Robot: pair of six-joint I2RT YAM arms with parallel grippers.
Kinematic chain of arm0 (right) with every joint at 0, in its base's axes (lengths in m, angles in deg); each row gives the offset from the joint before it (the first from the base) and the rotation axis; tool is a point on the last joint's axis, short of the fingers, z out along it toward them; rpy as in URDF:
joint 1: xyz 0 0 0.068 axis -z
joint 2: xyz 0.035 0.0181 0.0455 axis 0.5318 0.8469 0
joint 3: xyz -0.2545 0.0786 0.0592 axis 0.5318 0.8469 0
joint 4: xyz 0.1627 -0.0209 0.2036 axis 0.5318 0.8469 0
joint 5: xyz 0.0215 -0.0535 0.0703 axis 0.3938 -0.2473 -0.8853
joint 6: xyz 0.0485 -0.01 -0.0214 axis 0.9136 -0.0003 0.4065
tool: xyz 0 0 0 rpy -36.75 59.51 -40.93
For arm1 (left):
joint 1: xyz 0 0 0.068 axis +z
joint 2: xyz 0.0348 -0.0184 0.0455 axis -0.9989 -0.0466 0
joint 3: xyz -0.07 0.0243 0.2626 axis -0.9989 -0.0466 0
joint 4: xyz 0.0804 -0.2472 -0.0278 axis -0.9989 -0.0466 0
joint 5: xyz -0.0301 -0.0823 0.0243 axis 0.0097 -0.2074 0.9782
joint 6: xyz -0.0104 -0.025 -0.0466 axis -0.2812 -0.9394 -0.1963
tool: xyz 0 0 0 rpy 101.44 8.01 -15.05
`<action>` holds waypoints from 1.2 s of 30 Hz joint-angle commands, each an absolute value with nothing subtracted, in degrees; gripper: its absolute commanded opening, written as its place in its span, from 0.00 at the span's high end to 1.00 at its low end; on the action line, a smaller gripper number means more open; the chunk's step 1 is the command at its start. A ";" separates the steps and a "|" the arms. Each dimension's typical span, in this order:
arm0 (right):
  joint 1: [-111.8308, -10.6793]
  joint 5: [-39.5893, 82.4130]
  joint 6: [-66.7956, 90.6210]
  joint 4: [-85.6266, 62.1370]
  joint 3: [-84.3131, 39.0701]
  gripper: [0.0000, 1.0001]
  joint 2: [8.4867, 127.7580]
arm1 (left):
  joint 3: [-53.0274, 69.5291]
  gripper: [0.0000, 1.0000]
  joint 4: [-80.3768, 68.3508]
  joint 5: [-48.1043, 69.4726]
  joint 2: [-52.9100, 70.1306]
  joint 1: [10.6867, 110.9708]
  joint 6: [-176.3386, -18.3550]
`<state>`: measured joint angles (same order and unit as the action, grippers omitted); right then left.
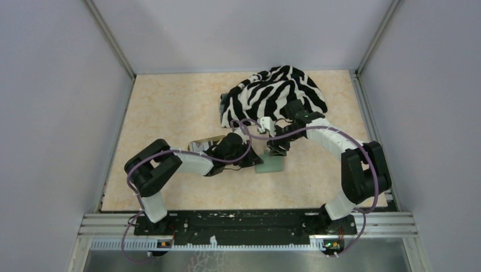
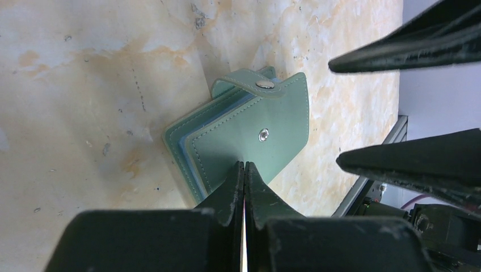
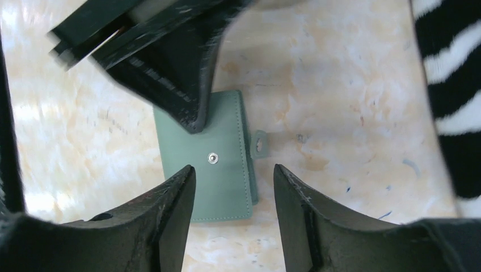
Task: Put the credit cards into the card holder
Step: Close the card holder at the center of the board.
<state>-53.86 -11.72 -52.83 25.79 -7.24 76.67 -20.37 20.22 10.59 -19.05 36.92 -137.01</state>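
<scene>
The card holder (image 1: 271, 166) lies flat on the desk (image 1: 170, 107), a little right of the middle and nearer the near edge than the far one. It sits apart from the zebra-striped cloth (image 1: 278, 93) heaped toward the far right corner. Its cover is down, but the strap (image 3: 260, 142) sticks out loose from one long side, so I read it as unfastened and not yet opened. I can't find any credit cards in these views.

My left jaws are pressed together, fingertips (image 2: 231, 190) resting on the cover near one short end. Nothing is between them, so they look to be pinning the holder down rather than gripping it. My right jaws stand apart with nothing in them, directly above the holder. From the right wrist, the fingertips (image 3: 182, 187) frame the cover's snap (image 3: 213, 158).

The next move depends on how the holder lies under the right jaws. Its long axis runs across the line between the right fingertips, so those jaws would close across its short width, and the strapped edge lies close by one of them. Both arms are at the holder, but the right arm (image 1: 334, 136) is the free one. My judgement is that the right jaws should come down on the strapped edge and lift the cover while the left pins the body. A slip there could drag the holder sideways.
</scene>
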 commanded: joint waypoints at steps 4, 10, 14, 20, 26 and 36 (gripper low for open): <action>-54.07 -16.73 -84.42 38.11 -9.56 0.46 78.09 | -20.12 1.00 19.65 9.37 -20.45 36.88 -135.51; -54.10 -15.93 -76.08 31.88 -11.66 0.52 80.98 | -20.28 1.00 19.74 9.37 -20.35 36.88 -135.43; -54.09 -15.78 -72.94 31.07 -14.00 0.58 83.35 | -20.10 1.00 20.11 9.13 -20.63 36.88 -135.49; -54.60 -15.79 -71.66 30.93 -15.69 0.63 86.00 | -19.89 1.00 20.48 8.71 -21.14 36.88 -135.51; -54.63 -15.76 -72.05 32.57 -16.86 0.69 88.17 | -19.69 1.00 20.45 8.60 -21.34 36.88 -135.43; -54.63 -16.18 -71.78 33.90 -18.49 0.82 89.46 | -19.67 1.00 20.38 8.62 -21.61 36.88 -135.43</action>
